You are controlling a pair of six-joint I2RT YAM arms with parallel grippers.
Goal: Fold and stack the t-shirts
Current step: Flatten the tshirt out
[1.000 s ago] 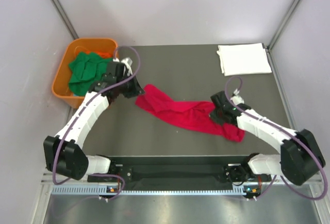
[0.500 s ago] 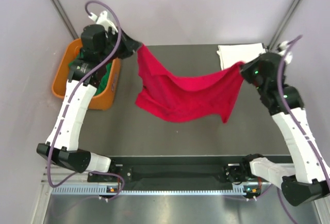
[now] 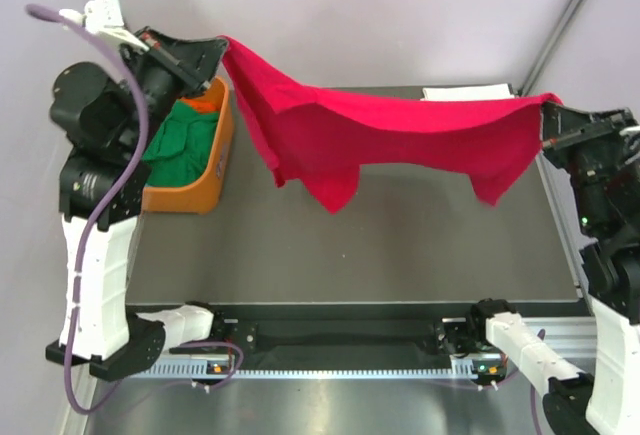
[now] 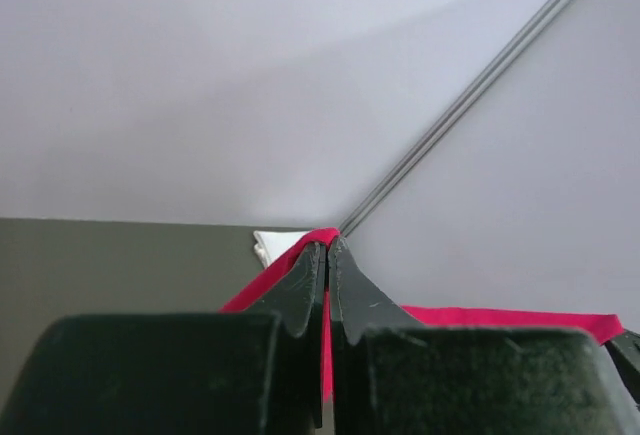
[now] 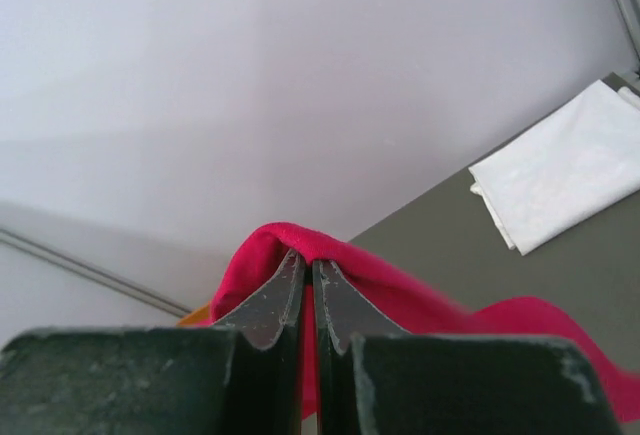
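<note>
Holding red shirt [image 3: 400, 135] spread midair with left gripper [image 3: 213, 49] and right gripper [image 3: 548, 118], both pinched tight on opposite edges; likely flattening it for folding.

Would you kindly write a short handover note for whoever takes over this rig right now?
Left gripper shut on one end of the red t-shirt. Right gripper shut on its other end. The shirt hangs stretched between them above the table, unfolded.
Done: white t-shirt folded at the far right corner.
Left: lay down, fold and stack the red one, then the green t-shirts in the orange tub.
</note>
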